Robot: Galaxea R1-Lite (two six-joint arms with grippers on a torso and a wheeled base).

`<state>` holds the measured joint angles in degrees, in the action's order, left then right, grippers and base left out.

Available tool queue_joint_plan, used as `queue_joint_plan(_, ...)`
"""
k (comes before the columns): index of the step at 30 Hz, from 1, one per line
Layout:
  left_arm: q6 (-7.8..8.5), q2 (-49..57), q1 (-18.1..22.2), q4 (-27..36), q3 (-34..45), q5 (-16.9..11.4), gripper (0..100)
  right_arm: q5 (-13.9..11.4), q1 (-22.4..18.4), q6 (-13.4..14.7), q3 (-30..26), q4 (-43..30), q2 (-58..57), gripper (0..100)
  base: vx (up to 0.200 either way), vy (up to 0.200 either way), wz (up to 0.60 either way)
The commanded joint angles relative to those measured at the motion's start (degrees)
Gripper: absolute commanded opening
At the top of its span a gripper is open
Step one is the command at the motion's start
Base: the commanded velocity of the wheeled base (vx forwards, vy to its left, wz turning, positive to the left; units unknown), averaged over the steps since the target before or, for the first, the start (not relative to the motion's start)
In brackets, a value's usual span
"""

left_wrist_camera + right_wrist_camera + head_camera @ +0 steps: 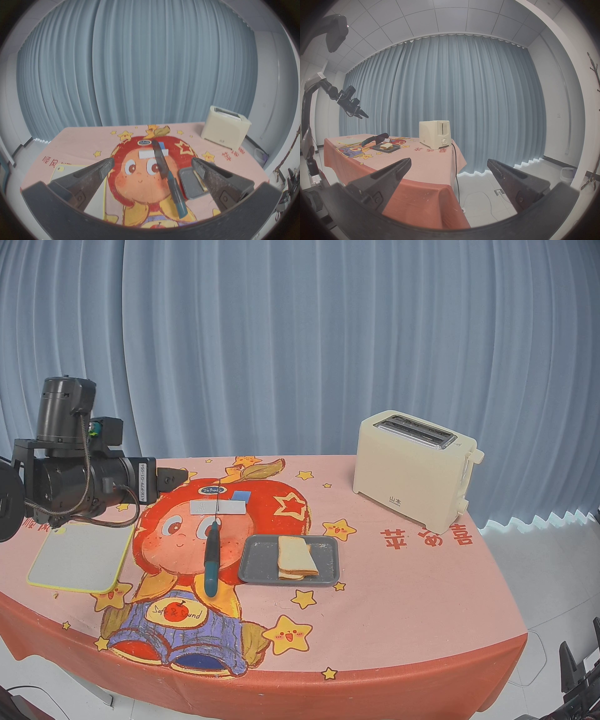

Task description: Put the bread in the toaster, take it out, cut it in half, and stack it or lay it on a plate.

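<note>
Stacked slices of bread [297, 557] lie on a grey tray [259, 565] in the middle of the table. To its left lies a blue-handled knife [212, 560], its blade propped on a small white block [218, 507]. The cream toaster [412, 468] stands at the back right with both slots bare. My left gripper [153, 165] hangs open and holding nothing above the table's left side, over the cutting board [78, 557]. My right gripper [449, 165] is open and holds nothing, low and off the table's right end, with the toaster [435, 134] beyond it.
A white cutting board with a yellow rim lies at the front left. The toaster's cord [455, 168] hangs down the table's right end to the floor. A blue curtain closes off the back. The cloth in front of the tray is bare.
</note>
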<state>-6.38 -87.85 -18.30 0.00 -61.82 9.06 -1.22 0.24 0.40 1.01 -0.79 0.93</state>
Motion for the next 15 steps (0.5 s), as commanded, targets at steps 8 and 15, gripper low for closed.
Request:
queue_joint_plan(8,2.51,1.36,8.45,-11.51,5.04,-4.66,100,-0.01,0.02,-0.05,-0.84,0.00,-0.93,100,0.000,0.000,0.00)
queue_joint_plan(15,2.42,5.32,10.65,-12.13,8.56,-5.01,100,-0.01,0.02,-0.05,-0.84,0.00,-0.93,100,0.000,0.000,0.00)
